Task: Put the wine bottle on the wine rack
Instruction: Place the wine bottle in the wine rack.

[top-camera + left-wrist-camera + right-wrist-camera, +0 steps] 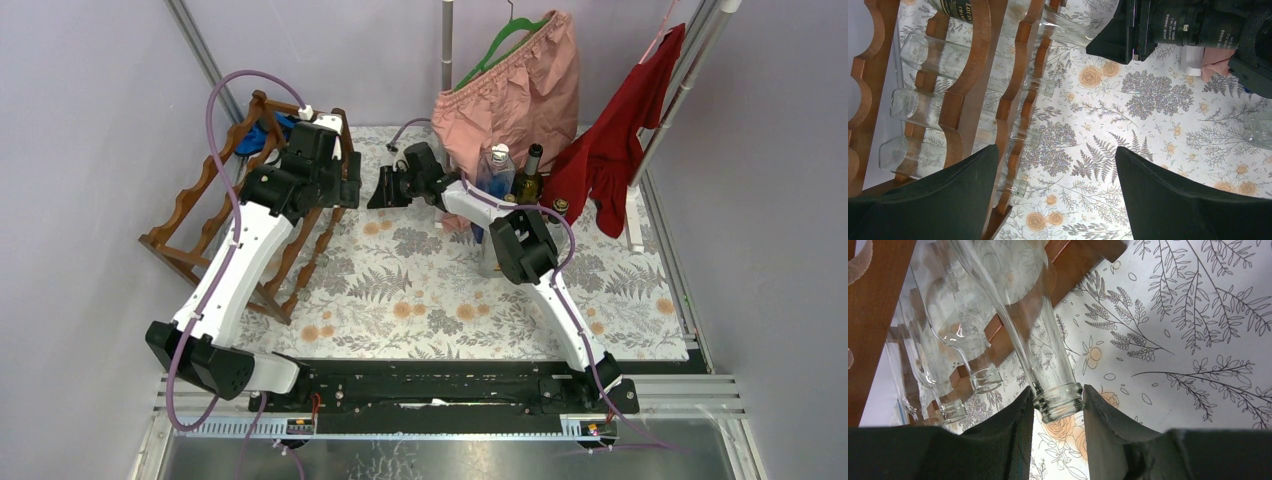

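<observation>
The reddish-brown wine rack [205, 215] stands at the left of the table; it also shows in the left wrist view [968, 75] and the right wrist view [878, 305]. A clear glass wine bottle [1045, 350] lies on the rack with its neck pointing out. My right gripper [1058, 396] is shut on its mouth, both fingers touching the lip. In the top view the right gripper [384, 188] is at the rack's right end. My left gripper [1057, 150] is open and empty above the cloth beside the rack.
Other clear bottles [923, 107] and a dark labelled bottle [955, 7] lie in the rack. A clear bottle [497, 165] and a dark bottle [530, 175] stand at the back right. Pink shorts [515, 90] and a red garment [625, 130] hang behind them.
</observation>
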You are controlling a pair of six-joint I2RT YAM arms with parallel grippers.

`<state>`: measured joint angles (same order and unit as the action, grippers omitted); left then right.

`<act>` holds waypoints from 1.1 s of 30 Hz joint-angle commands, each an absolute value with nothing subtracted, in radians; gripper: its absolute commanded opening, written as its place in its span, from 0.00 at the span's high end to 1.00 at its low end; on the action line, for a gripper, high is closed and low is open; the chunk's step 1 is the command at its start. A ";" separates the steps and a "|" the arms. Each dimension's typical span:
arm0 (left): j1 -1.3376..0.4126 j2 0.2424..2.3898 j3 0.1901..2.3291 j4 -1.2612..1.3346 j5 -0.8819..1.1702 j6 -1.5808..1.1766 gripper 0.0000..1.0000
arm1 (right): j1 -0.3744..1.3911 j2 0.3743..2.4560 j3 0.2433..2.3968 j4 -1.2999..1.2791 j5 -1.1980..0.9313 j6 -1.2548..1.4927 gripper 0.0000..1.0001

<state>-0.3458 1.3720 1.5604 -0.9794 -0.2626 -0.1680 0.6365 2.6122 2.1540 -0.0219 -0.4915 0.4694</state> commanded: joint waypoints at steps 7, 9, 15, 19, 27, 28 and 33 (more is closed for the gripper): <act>-0.336 1.392 1.611 -0.978 -0.256 -0.146 0.07 | 0.580 2.701 2.165 -0.143 -0.307 0.536 1.00; -0.336 1.391 1.612 -0.983 -0.260 -0.150 0.07 | 0.580 2.699 2.148 -0.144 -0.304 0.541 1.00; -0.335 1.393 1.637 -1.005 -0.330 -0.131 0.07 | 0.579 2.705 2.131 -0.149 -0.310 0.561 1.00; -0.314 1.432 1.722 -1.011 -0.320 -0.080 0.06 | 0.579 2.709 2.128 -0.149 -0.319 0.568 1.00; -0.235 1.574 1.825 -0.999 -0.289 -0.029 0.06 | 0.578 2.706 2.116 -0.145 -0.316 0.577 1.00; -0.215 1.583 1.818 -0.987 -0.269 -0.028 0.06 | 0.580 2.705 2.117 -0.146 -0.317 0.578 1.00; -0.138 1.661 1.834 -0.924 -0.185 -0.032 0.06 | 0.578 2.703 2.113 -0.142 -0.320 0.584 1.00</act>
